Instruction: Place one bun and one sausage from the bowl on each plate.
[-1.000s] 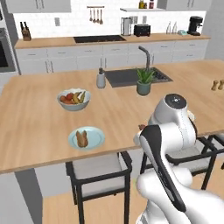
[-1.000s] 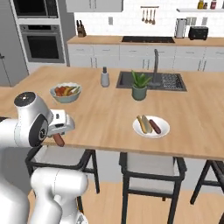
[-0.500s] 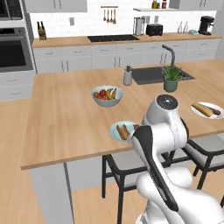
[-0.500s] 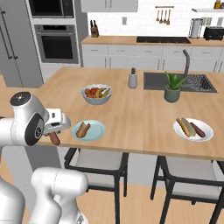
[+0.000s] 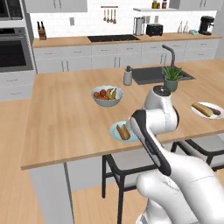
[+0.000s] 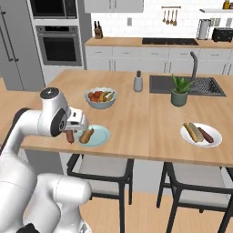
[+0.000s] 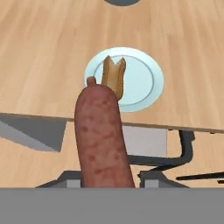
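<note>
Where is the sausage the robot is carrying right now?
The sausage is clamped in the gripper at the counter's near edge, just short of the teal plate that holds a bun.

A: Room is a kitchen. Wooden island counter point(image 6: 150, 132) in front, sink point(image 6: 186, 85) set into its far side with a tall faucet point(image 6: 195, 63).

B: Seating?

A: Dark-framed stools point(image 6: 102, 170) with grey seats tucked under the near edge. Floor point(image 5: 13, 131) is light wood.

B: Back wall?

A: White tile wall point(image 5: 87, 19), grey cabinets point(image 5: 78, 63) below a wooden worktop, black cooktop point(image 5: 113, 38). Utensils point(image 5: 108, 14) hang above it. Knife block point(image 5: 41, 33) at the left, toaster point(image 5: 154, 29) and coffee maker point(image 5: 206, 24) at the right.

B: Appliances?

A: Wall oven point(image 6: 59, 44) and a grey fridge point(image 6: 11, 45) beside it. Light is even, soft.
</note>
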{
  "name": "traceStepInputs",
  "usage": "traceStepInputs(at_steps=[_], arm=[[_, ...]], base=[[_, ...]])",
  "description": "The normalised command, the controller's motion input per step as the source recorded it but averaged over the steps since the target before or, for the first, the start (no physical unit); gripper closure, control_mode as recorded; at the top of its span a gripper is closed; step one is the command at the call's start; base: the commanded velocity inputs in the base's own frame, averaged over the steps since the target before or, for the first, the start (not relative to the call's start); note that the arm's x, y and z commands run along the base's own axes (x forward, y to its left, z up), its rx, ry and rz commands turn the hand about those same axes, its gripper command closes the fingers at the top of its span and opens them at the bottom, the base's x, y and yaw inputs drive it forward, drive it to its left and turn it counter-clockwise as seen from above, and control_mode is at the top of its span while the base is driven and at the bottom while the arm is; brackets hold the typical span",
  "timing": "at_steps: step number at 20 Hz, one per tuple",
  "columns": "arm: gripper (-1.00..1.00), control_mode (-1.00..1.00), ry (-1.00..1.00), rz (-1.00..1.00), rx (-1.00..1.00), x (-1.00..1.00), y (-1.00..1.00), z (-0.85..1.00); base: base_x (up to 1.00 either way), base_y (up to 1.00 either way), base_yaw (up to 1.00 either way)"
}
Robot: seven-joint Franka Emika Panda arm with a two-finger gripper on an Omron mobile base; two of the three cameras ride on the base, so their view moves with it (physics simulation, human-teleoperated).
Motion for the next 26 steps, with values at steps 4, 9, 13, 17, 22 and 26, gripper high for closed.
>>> traceStepInputs(at_steps=[4, 9, 13, 17, 22, 26], arm=[[1.00, -1.00, 0.13, -0.38, 0.37, 0.71, -0.51, -0.10], [1.00, -1.00, 0.03, -0.40, 0.08, 0.69, -0.19, -0.46], [1.00, -1.00, 0.00, -0.15, -0.01, 0.84, 0.02, -0.49], [1.00, -1.00, 0.00, 0.00, 0.00, 0.70, 0.00, -0.36], [1.00, -1.00, 0.00, 0.01, 0.00, 0.35, 0.03, -0.40], [1.00, -1.00, -0.01, 0.04, 0.00, 0.09, 0.00, -0.35]], base=[[0.00, 0.00, 0.00], [0.00, 0.00, 0.00], [0.00, 0.00, 0.00], [0.00, 0.00, 0.00], [0.00, 0.00, 0.00], [0.00, 0.00, 0.00]])
